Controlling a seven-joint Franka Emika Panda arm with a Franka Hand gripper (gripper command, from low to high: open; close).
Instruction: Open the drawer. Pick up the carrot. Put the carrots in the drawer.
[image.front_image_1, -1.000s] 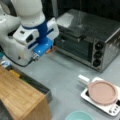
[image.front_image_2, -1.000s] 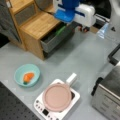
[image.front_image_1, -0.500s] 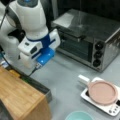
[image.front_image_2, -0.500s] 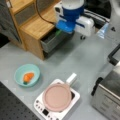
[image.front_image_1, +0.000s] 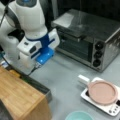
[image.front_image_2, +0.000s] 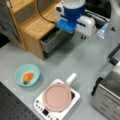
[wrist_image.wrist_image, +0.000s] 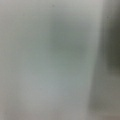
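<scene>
Drawer (image.front_image_2: 53, 41) is pulled out, carrot (image.front_image_2: 28, 77) sits in a teal bowl (image.front_image_2: 18, 72) well apart; end effector (image.front_image_2: 65, 27) hangs over the drawer, holding nothing, can't tell its opening.

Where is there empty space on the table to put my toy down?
The biggest bare patch of grey table lies between the open drawer, the toaster oven and the hotplate with its pink pan. A smaller patch sits between the teal bowl holding the carrot and the cabinet. By the drawer it's crowded: the arm and pincer hang there.
</scene>
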